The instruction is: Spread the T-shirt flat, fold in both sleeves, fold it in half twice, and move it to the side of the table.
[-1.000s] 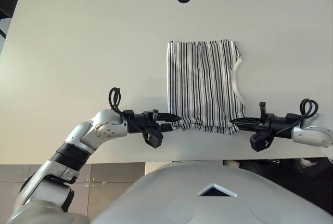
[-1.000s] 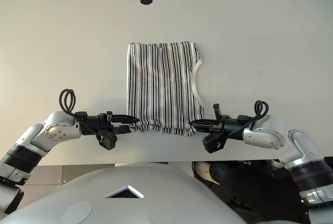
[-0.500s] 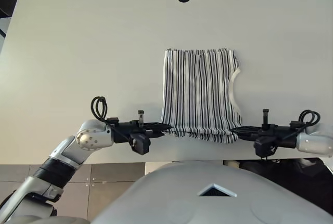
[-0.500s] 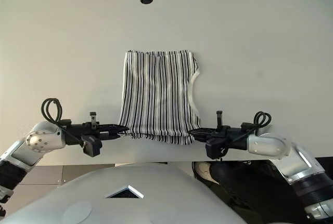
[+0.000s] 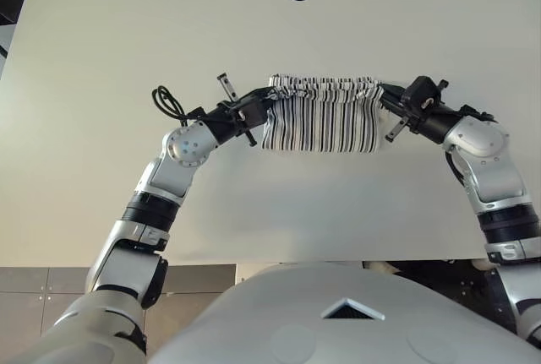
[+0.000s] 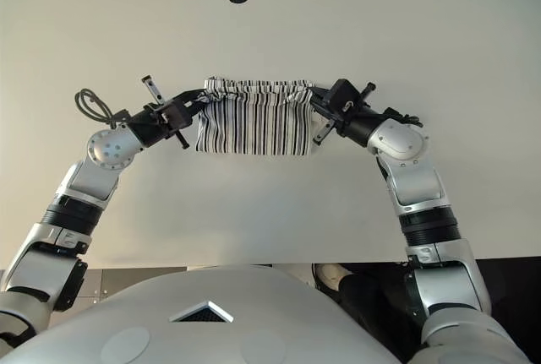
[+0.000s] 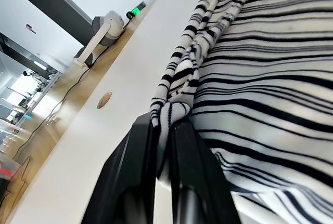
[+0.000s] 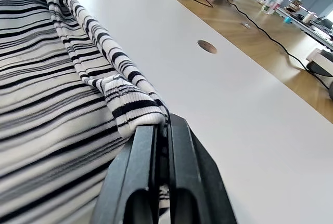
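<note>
Both arms are locked on cloth here: the left claw (image 5: 262,111) pinches a bunched corner at the left end of the T-shirt (image 5: 321,121), and the right claw (image 5: 387,102) nips the matching corner at the right end. The T-shirt sits mid-worktop (image 5: 101,35) as a doubled band, its long axis running straight across from one claw to the other, its body lying robot-side of the pinched edge. Neither arm is nearer, and the next step looks like carrying the folded T-shirt to the side of the table.
</note>
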`<state>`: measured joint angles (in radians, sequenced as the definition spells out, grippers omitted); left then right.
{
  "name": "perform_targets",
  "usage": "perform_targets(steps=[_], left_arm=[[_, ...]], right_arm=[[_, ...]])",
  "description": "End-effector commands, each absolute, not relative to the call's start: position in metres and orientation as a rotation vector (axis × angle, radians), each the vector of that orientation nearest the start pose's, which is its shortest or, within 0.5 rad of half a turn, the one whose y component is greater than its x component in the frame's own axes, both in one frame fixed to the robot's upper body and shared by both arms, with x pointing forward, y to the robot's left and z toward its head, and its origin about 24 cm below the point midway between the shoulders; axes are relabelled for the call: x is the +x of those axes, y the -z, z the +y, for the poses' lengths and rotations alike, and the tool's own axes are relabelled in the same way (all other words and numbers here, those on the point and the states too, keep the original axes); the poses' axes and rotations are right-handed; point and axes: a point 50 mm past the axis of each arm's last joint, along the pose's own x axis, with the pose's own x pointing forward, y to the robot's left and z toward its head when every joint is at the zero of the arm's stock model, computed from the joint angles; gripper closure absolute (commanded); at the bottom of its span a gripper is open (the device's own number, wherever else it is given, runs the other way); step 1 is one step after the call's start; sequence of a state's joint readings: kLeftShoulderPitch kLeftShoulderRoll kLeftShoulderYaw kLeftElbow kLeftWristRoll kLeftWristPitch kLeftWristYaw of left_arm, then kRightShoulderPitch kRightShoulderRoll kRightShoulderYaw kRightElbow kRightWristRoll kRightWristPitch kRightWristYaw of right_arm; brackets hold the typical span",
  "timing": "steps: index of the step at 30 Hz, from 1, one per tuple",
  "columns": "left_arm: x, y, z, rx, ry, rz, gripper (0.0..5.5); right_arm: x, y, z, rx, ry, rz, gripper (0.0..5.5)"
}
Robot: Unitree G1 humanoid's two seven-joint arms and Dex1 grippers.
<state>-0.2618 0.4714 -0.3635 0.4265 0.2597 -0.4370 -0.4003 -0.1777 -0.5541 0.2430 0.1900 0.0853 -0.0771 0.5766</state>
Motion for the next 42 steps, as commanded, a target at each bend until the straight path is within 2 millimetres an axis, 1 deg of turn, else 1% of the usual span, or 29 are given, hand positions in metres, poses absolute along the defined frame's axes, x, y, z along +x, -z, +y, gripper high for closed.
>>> perform_targets(steps=[1, 4, 5, 7, 10, 11, 13, 14, 16, 17, 18, 20, 21, 22, 24, 26, 27, 29, 32, 33, 34, 36, 37, 38, 39, 40, 42], left_arm=[[0.289, -0.014, 0.155, 0.866, 0.791, -0.027, 4.83], [0.3, -0.013, 0.15, 0.874, 0.743, -0.055, 4.27], [0.304, -0.012, 0.149, 0.877, 0.719, -0.057, 4.16], [0.313, -0.013, 0.15, 0.865, 0.642, -0.071, 3.79], [0.327, -0.02, 0.154, 0.835, 0.518, -0.09, 3.39], [0.329, -0.022, 0.154, 0.832, 0.501, -0.096, 3.21], [0.332, -0.023, 0.151, 0.824, 0.485, -0.104, 2.89], [0.334, -0.023, 0.15, 0.821, 0.469, -0.101, 2.86], [0.337, -0.022, 0.152, 0.824, 0.421, -0.085, 2.86], [0.339, -0.022, 0.154, 0.831, 0.397, -0.074, 2.86], [0.34, -0.022, 0.156, 0.837, 0.375, -0.066, 2.86], [0.342, -0.022, 0.165, 0.881, 0.316, -0.055, 2.86], [0.342, -0.022, 0.172, 0.894, 0.278, -0.05, 2.86], [0.342, -0.023, 0.176, 0.912, 0.247, -0.051, 2.86], [0.344, -0.027, 0.184, 0.929, 0.151, -0.078, 2.86], [0.348, -0.037, 0.192, 0.905, 0.025, -0.119, 2.86], [0.349, -0.043, 0.196, 0.872, -0.038, -0.139, 2.86], [0.35, -0.049, 0.196, 0.796, -0.115, -0.174, 2.86], [0.347, -0.052, 0.191, 0.722, -0.152, -0.226, 2.86], [0.345, -0.053, 0.19, 0.701, -0.157, -0.242, 2.86], [0.344, -0.053, 0.189, 0.687, -0.159, -0.253, 2.86], [0.341, -0.055, 0.186, 0.64, -0.164, -0.277, 2.86], [0.336, -0.053, 0.182, 0.616, -0.156, -0.288, 2.86], [0.332, -0.052, 0.178, 0.594, -0.147, -0.299, 2.86], [0.326, -0.047, 0.171, 0.522, -0.122, -0.285, 2.86], [0.319, -0.043, 0.165, 0.432, -0.102, -0.275, 2.86], [0.307, -0.044, 0.156, 0.296, -0.078, -0.29, 2.86]], right_arm=[[0.286, -0.039, -0.181, -0.539, -0.704, 0.146, 4.97], [0.288, -0.036, -0.178, -0.538, -0.704, 0.129, 4.34], [0.29, -0.036, -0.177, -0.537, -0.696, 0.121, 4.22], [0.295, -0.038, -0.174, -0.533, -0.677, 0.102, 3.79], [0.302, -0.043, -0.174, -0.571, -0.625, 0.064, 3.32], [0.303, -0.05, -0.172, -0.58, -0.611, 0.018, 3.12], [0.301, -0.071, -0.16, -0.576, -0.608, -0.096, 2.76], [0.301, -0.08, -0.152, -0.578, -0.606, -0.147, 2.55], [0.3, -0.093, -0.136, -0.65, -0.599, -0.236, 2.55], [0.297, -0.092, -0.125, -0.7, -0.63, -0.263, 2.55], [0.295, -0.088, -0.116, -0.728, -0.666, -0.27, 2.55], [0.29, -0.068, -0.094, -0.755, -0.774, -0.224, 2.55], [0.29, -0.055, -0.085, -0.746, -0.821, -0.173, 2.55], [0.291, -0.045, -0.079, -0.745, -0.848, -0.132, 2.55], [0.297, -0.02, -0.075, -0.698, -0.881, 0.014, 2.55], [0.304, 0.003, -0.082, -0.603, -0.851, 0.19, 2.55], [0.305, 0.012, -0.088, -0.545, -0.832, 0.262, 2.55], [0.306, 0.023, -0.099, -0.392, -0.773, 0.377, 2.55], [0.312, 0.03, -0.12, -0.161, -0.588, 0.466, 2.55], [0.316, 0.029, -0.134, -0.091, -0.472, 0.478, 2.55], [0.318, 0.03, -0.144, -0.047, -0.395, 0.486, 2.55], [0.326, 0.02, -0.198, 0.011, -0.047, 0.447, 2.55], [0.328, 0.011, -0.226, 0.034, 0.108, 0.408, 2.55], [0.328, 0.003, -0.248, 0.055, 0.227, 0.374, 2.55], [0.324, -0.003, -0.269, 0.085, 0.337, 0.338, 2.55], [0.319, -0.006, -0.287, 0.076, 0.434, 0.315, 2.55], [0.31, -0.01, -0.309, 0.078, 0.559, 0.29, 2.55]])
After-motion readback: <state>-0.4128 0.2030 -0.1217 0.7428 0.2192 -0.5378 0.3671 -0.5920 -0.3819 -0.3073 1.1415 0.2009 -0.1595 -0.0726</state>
